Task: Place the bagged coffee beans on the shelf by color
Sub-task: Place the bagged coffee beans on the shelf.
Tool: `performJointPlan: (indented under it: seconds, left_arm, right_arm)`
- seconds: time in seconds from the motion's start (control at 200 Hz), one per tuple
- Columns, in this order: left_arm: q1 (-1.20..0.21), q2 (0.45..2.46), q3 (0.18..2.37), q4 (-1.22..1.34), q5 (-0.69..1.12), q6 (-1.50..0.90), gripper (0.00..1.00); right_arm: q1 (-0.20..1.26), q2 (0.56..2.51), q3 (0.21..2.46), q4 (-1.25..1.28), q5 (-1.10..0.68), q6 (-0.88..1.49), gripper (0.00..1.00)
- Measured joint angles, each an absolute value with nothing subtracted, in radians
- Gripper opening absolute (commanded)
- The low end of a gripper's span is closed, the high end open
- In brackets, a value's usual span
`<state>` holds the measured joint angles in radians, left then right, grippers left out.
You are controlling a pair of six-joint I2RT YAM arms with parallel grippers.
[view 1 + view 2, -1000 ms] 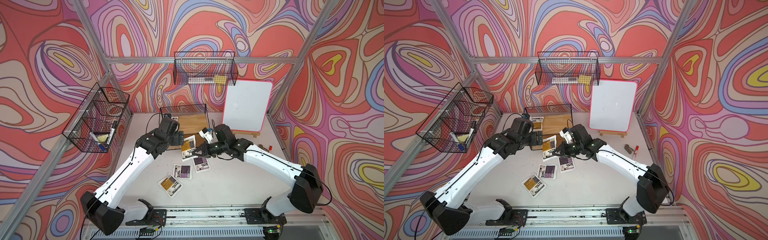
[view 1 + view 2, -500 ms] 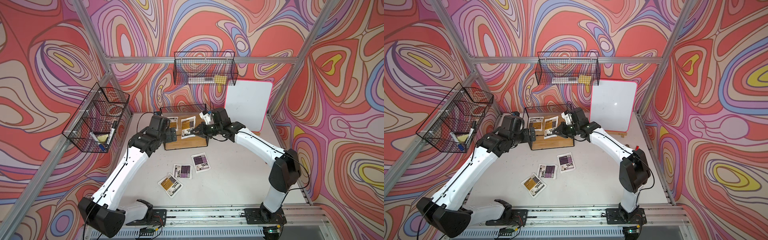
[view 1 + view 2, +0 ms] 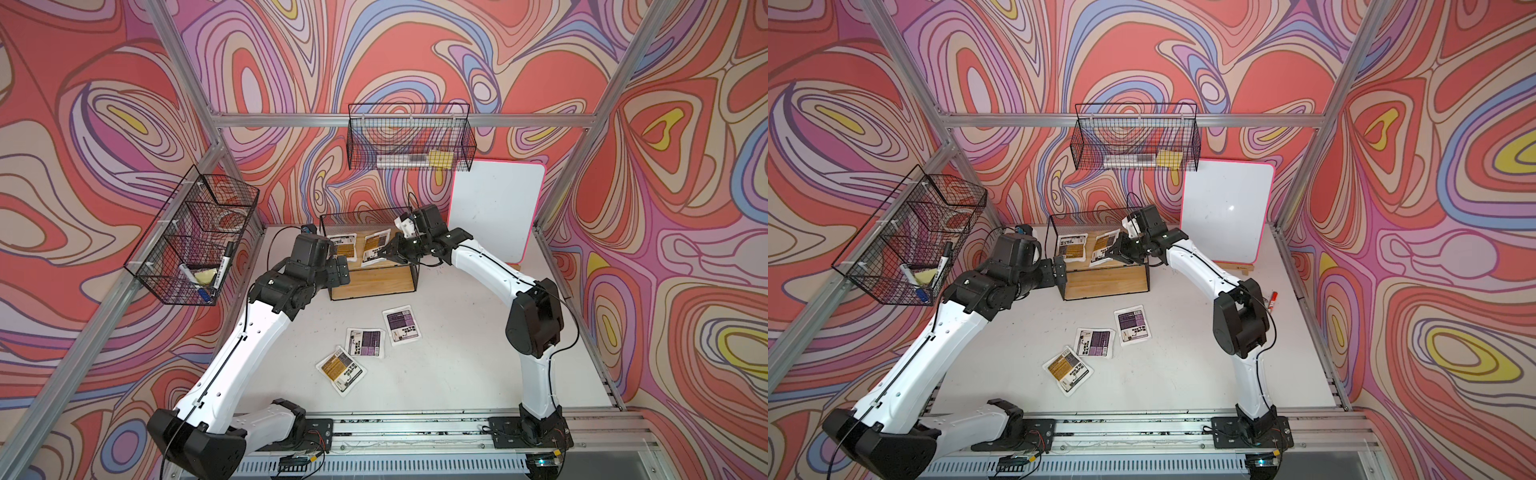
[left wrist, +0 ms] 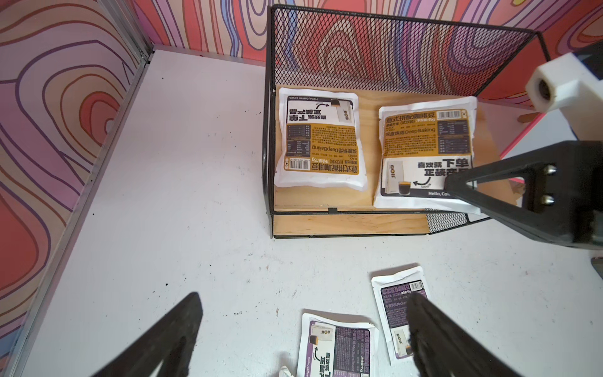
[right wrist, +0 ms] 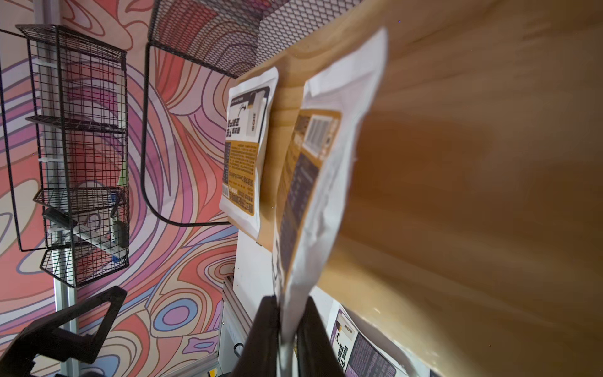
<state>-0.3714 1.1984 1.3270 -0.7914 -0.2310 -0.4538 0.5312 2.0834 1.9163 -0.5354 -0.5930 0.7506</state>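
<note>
Right wrist view: right gripper pinches an orange pouch by its white edge over the shelf's top board.
Left wrist view shows it beside another orange pouch, apart from it, with its gripped end at the board's front edge. The left gripper hangs spread and empty above the table, where two purple pouches and a third orange pouch lie. Recommended: part the jaws only once the pouch rests flat and fully on the board, then back straight out so the fingers do not drag it.
</note>
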Motion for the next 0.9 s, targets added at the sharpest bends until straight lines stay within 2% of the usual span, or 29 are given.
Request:
performJointPlan:
  seconds: [0.255,0.355,0.436,0.526,0.901]
  left_arm:
    - [-0.371,1.195,1.306,-0.799,-0.231,-0.456,0.99]
    - [-0.371,1.195,1.304,-0.799,-0.231,-0.461,0.99]
    - [-0.371,1.195,1.301,-0.800,-0.231,-0.464,0.99]
    - [-0.371,1.195,1.300,-0.800,-0.231,-0.467,0.99]
    - [-0.371,1.193,1.282,-0.801,-0.229,-0.480,0.99]
  right_arm:
    - [0.517,2.144,1.984,-0.569,-0.602,0.748,0.23]
    - [0.516,2.162,2.003,-0.580,-0.600,0.748,0.37]
    - [0.516,2.175,2.024,-0.594,-0.601,0.744,0.55]
    - [0.514,2.179,2.051,-0.598,-0.594,0.738,0.64]
    - [0.514,2.179,2.057,-0.604,-0.575,0.727,0.65]
